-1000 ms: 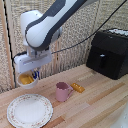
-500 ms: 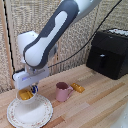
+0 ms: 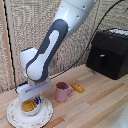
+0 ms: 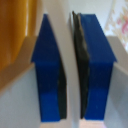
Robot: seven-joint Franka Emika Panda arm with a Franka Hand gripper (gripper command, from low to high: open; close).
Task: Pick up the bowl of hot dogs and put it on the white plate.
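I hold the bowl rim in a nearly closed claw, seemingly on the plate; I open slowly, then lift straight.

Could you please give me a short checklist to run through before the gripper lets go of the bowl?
1. Hot dog bowl is over the white plate, inside its rim: ok.
2. Bowl is resting on the plate rather than held just above it: cannot tell; the contact is hidden.
3. Hot dogs are in the bowl, none spilled on the plate: ok.
4. Gripper has the bowl's rim between its fingers: ok, per the wrist view.
5. Pink mug is apart from the plate and the arm: ok.
6. Bowl sits level: cannot tell at this resolution.
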